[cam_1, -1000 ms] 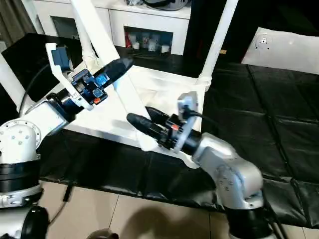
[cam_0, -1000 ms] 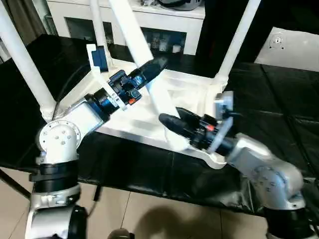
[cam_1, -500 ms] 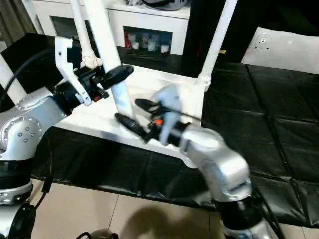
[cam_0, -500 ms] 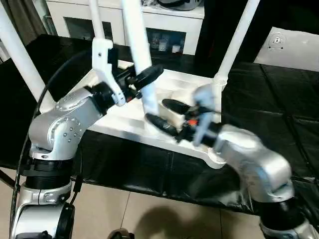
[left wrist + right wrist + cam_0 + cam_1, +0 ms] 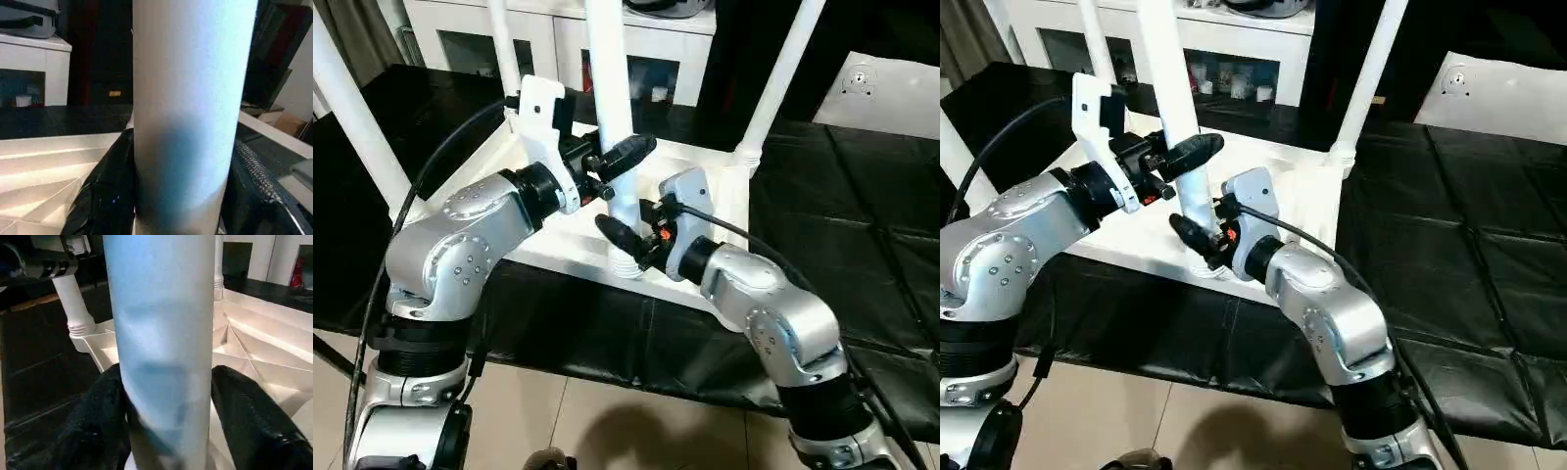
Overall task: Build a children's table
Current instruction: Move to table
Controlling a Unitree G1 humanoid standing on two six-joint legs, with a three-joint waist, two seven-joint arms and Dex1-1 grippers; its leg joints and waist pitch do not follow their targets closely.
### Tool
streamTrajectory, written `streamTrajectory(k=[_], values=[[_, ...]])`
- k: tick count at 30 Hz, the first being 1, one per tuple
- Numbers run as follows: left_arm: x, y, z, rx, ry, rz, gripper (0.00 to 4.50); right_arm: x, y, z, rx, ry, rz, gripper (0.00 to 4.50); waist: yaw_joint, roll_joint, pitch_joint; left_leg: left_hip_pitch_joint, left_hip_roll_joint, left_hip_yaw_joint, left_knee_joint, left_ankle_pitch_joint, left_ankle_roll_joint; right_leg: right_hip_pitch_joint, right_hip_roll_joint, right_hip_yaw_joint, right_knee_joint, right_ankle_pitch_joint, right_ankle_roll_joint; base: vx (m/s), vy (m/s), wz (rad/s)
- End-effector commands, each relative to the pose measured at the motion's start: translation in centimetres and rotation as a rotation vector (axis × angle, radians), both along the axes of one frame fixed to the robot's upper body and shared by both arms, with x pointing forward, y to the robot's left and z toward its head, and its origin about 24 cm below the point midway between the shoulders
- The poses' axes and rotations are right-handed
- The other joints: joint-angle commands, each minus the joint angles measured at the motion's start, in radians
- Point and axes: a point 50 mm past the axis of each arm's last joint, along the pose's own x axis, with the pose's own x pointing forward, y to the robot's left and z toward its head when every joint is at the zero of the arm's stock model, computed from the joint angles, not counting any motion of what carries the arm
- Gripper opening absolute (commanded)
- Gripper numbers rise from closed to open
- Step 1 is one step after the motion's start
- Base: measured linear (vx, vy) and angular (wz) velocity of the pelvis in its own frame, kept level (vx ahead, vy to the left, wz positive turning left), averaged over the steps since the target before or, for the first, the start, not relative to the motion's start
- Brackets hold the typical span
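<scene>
The children's table top [image 5: 695, 171] lies ribbed side up on the black-covered table. Three white legs stand in corner sockets: near left [image 5: 357, 117], far left [image 5: 501, 44] and far right [image 5: 783, 73]. A fourth leg [image 5: 607, 78] stands nearly upright with its threaded end at the front edge of the top. My left gripper [image 5: 619, 162] is shut on this leg from the left, its fingers [image 5: 105, 196] pressing both sides. Just below, my right gripper [image 5: 628, 240] is shut on the leg's lower end, fingers [image 5: 244, 416] on either side.
A white cabinet with glass doors [image 5: 538, 29] stands behind the table. A flat white sheet with a round fitting [image 5: 891, 83] lies at the back right. Black covering [image 5: 862, 215] spreads to the right; tiled floor [image 5: 607, 421] shows in front.
The fourth leg has swung from a strong tilt to nearly upright. My right gripper opened, moved left and closed on its lower end; my left arm turned with the leg.
</scene>
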Motion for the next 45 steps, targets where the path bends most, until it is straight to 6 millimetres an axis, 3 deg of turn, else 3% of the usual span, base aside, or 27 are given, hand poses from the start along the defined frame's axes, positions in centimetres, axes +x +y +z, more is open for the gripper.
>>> streamTrajectory(k=[1,6,8,10,11,19,20,22,23,25,31,32,33,35,40,45], values=[[-0.2,-0.3,0.8,0.023,-0.030,-0.012,2.09,0.3,-0.3,0.4,-0.005,-0.022,-0.013,2.50,-0.004,0.009,-0.072,0.013,0.062,-0.017,-0.076,-0.029,-0.044,0.048,-0.095,0.057,-0.053,0.053,-0.171,0.000,0.000,0.00],[-0.1,-0.3,0.8,0.027,-0.026,-0.010,2.09,0.3,0.0,0.3,-0.008,-0.033,-0.008,2.04,-0.005,0.009,-0.072,0.012,0.062,-0.016,-0.077,-0.033,-0.046,0.049,-0.095,0.056,-0.054,0.055,-0.173,0.000,0.000,0.00],[-0.1,-0.4,0.9,0.020,-0.025,-0.016,2.09,0.3,0.1,0.3,-0.008,-0.034,-0.008,1.99,-0.004,0.008,-0.072,0.013,0.063,-0.016,-0.076,-0.034,-0.046,0.049,-0.094,0.057,-0.053,0.054,-0.176,0.000,0.000,0.00],[-0.1,-0.5,1.1,0.019,-0.026,-0.021,2.09,0.3,0.4,0.3,-0.016,-0.043,-0.011,1.95,-0.004,0.016,-0.073,0.013,0.062,-0.018,-0.075,-0.030,-0.049,0.048,-0.094,0.056,-0.051,0.064,-0.178,0.000,0.000,0.00],[-0.1,-0.5,1.1,0.018,-0.025,-0.023,2.09,0.3,0.5,0.3,-0.014,-0.037,-0.015,1.94,-0.005,0.012,-0.073,0.013,0.062,-0.017,-0.076,-0.029,-0.049,0.049,-0.094,0.056,-0.052,0.071,-0.179,0.000,0.000,0.00],[0.3,-0.2,1.5,0.065,-0.059,0.005,2.09,0.6,0.5,0.4,0.064,0.012,-0.029,1.91,-0.006,0.013,-0.074,0.014,0.063,-0.018,-0.076,-0.040,-0.048,0.051,-0.095,0.056,-0.051,0.073,-0.183,0.000,0.000,0.00],[0.3,-0.3,1.7,0.032,-0.056,-0.018,2.65,0.8,0.5,0.6,0.091,0.013,-0.023,1.91,-0.005,0.013,-0.074,0.015,0.062,-0.018,-0.076,-0.038,-0.047,0.049,-0.095,0.056,-0.050,0.074,-0.185,0.000,0.000,0.00],[0.4,-0.3,2.0,0.020,-0.070,-0.023,2.79,1.2,0.5,0.9,0.117,0.006,-0.022,1.91,-0.007,0.017,-0.075,0.015,0.062,-0.018,-0.076,-0.032,-0.050,0.049,-0.093,0.055,-0.050,0.085,-0.188,0.000,0.000,0.00],[0.5,-0.2,2.0,0.024,-0.069,-0.014,2.79,1.3,0.5,1.0,0.127,0.006,-0.011,1.91,-0.008,0.013,-0.075,0.015,0.062,-0.017,-0.076,-0.035,-0.049,0.049,-0.093,0.055,-0.050,0.084,-0.189,0.000,0.000,0.00],[0.7,-0.3,2.1,-0.008,-0.056,-0.017,2.79,1.4,0.3,1.3,0.163,0.010,0.011,1.91,-0.005,0.016,-0.075,0.015,0.063,-0.018,-0.075,-0.035,-0.047,0.051,-0.095,0.056,-0.049,0.091,-0.192,0.000,0.000,0.00],[0.7,-0.1,2.8,-0.103,-0.066,-0.055,2.79,1.1,-0.8,1.6,0.208,0.020,0.105,1.91,-0.001,0.012,-0.078,0.011,0.062,-0.017,-0.072,-0.013,-0.026,0.056,-0.096,0.055,-0.047,0.130,-0.210,0.000,0.000,0.00],[0.5,0.0,3.0,-0.134,-0.060,-0.095,2.79,1.1,-1.3,1.6,0.210,0.018,0.129,1.91,-0.001,0.015,-0.078,0.012,0.061,-0.017,-0.071,-0.017,-0.023,0.056,-0.095,0.054,-0.047,0.126,-0.214,0.000,0.000,0.00],[0.5,0.1,3.2,-0.164,-0.054,-0.112,2.79,1.0,-1.6,1.6,0.215,0.019,0.147,1.91,-0.001,0.010,-0.078,0.012,0.062,-0.016,-0.071,-0.019,-0.021,0.057,-0.096,0.054,-0.048,0.123,-0.215,0.000,0.000,0.00],[0.5,0.3,3.3,-0.199,-0.040,-0.142,2.79,0.8,-2.2,1.6,0.218,0.022,0.177,1.91,0.002,0.013,-0.077,0.012,0.061,-0.015,-0.070,-0.025,-0.012,0.056,-0.097,0.054,-0.049,0.111,-0.225,0.000,0.000,0.00],[0.3,0.5,3.4,-0.248,-0.027,-0.243,2.79,0.3,-3.3,1.8,0.235,0.024,0.261,1.90,0.003,0.008,-0.079,0.013,0.061,-0.014,-0.068,-0.014,0.009,0.056,-0.097,0.053,-0.049,0.096,-0.234,0.000,0.000,0.00],[0.0,0.9,3.2,-0.299,-0.020,-0.354,2.79,0.0,-4.1,2.1,0.274,0.029,0.322,1.89,0.004,0.011,-0.076,0.014,0.063,-0.014,-0.070,-0.040,0.013,0.053,-0.099,0.052,-0.056,0.046,-0.240,0.000,0.000,0.00]])
